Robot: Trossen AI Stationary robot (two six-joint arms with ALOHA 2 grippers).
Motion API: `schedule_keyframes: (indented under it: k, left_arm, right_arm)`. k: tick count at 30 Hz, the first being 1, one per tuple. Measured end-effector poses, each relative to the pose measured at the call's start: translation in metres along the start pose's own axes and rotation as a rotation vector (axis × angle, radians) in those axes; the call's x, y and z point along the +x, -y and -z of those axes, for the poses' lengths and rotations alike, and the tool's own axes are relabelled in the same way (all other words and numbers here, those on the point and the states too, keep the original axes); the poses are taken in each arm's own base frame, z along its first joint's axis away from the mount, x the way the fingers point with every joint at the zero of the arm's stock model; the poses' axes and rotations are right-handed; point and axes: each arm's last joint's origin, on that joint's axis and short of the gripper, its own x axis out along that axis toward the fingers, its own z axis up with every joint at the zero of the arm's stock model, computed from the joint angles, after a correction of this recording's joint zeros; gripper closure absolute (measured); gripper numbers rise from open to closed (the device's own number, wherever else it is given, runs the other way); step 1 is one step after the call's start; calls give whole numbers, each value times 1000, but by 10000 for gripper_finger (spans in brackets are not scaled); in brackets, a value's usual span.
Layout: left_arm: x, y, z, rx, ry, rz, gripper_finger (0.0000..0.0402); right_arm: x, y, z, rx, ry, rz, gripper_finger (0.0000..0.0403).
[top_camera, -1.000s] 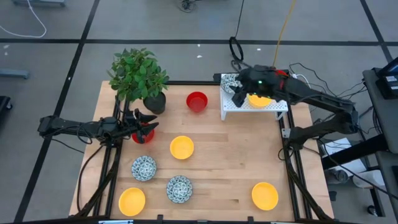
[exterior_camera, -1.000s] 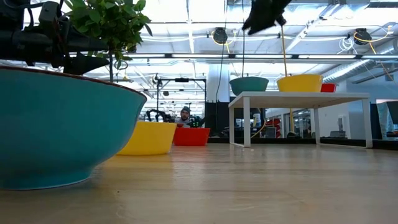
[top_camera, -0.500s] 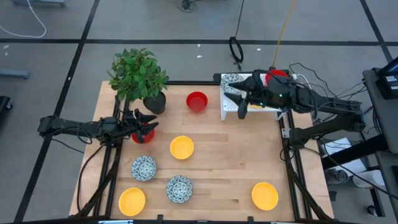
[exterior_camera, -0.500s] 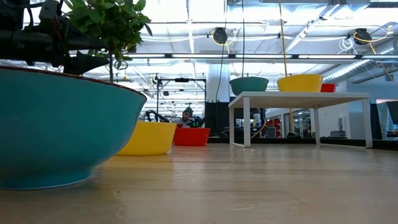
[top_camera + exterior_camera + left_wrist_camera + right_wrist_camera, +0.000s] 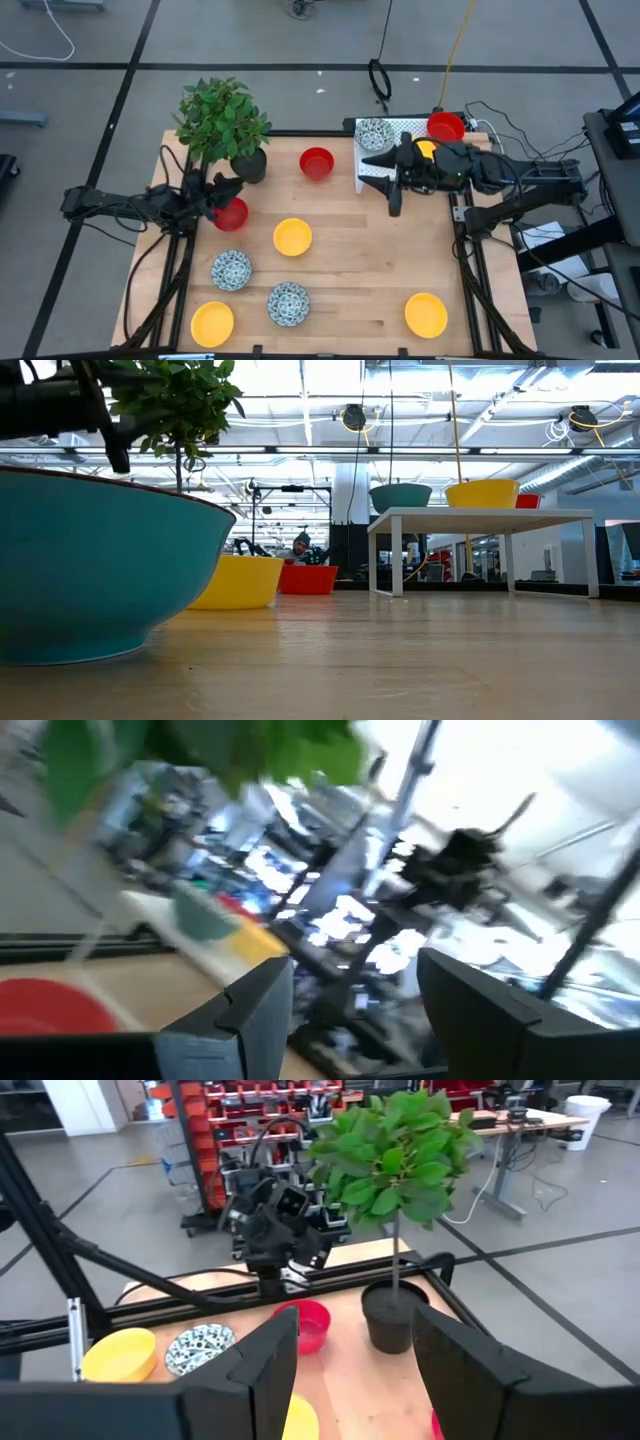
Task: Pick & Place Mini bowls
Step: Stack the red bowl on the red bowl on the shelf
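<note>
The left pincer [image 5: 213, 190] is hovering with its fingers apart and nothing between them, just beside the red bowl [image 5: 231, 214] near the plant pot [image 5: 248, 164]; that bowl is lying slightly toward the table's [image 5: 350, 290] middle from the tips, and this arm is much the nearer to it. Further right, yellow and patterned bowls are sitting loose on the table. The right pincer [image 5: 392, 186] is pointing inward from the white rack's [image 5: 372, 172] front edge, fingers spread and empty, while a patterned, a yellow and a red bowl are resting on the rack.
</note>
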Motion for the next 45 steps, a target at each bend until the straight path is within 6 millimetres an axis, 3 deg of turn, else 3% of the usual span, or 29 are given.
schedule_keyframes:
  k: [7, 13, 19, 27, 31, 37, 45]
  left_arm:
    - [0, 6, -2, -31, -34, 152, 183]
    - [0, 6, -2, -14, -34, 150, 183]
    - [0, 1, -2, -4, 23, 3, 183]
    - [3, 7, -4, 29, -62, 80, 183]
    - [15, 20, -12, 114, -248, 56, 183]
    - [34, 39, -21, 229, -644, -134, 183]
    - [41, 43, -1, 184, -1098, -480, 183]
  right_arm:
    - [-1, -2, 0, -1, -1, -7, 220]
    - [0, -2, 0, -2, -1, -5, 220]
    - [0, -1, 0, -7, -1, -5, 220]
    - [0, -2, 0, -3, -2, -5, 220]
    - [0, -1, 0, 9, -1, -5, 220]
    - [0, -1, 1, 7, -8, -4, 220]
    - [-1, -1, 4, -5, -39, 1, 220]
